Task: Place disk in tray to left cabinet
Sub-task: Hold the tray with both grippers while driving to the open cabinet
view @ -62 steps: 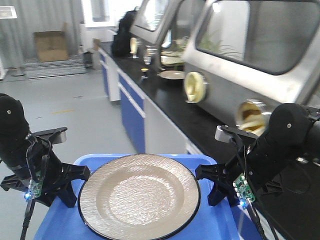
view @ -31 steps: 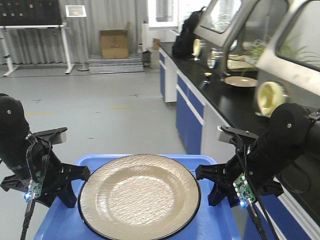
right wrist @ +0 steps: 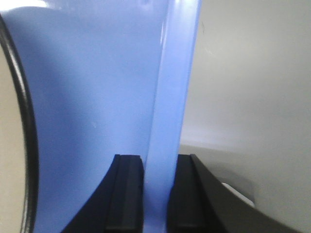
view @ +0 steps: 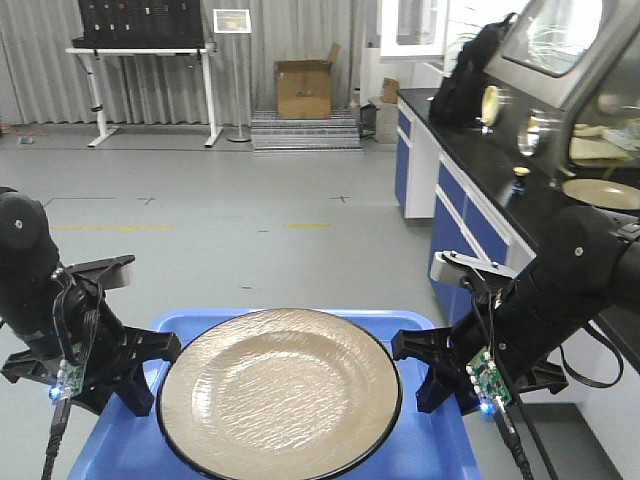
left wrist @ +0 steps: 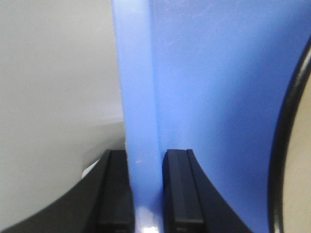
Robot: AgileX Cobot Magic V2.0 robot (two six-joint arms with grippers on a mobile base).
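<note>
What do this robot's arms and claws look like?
The left arm and right arm are matte black with bulky rounded joints. The left gripper and right gripper are black angular forks with flat dark pads. Each wrist carries a small green circuit board with a blue light, plus loose black cables.

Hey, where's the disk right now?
In the front view the disk lies low and centre in the blue tray, between the left gripper and right gripper, which clamp the tray's side rims.
</note>
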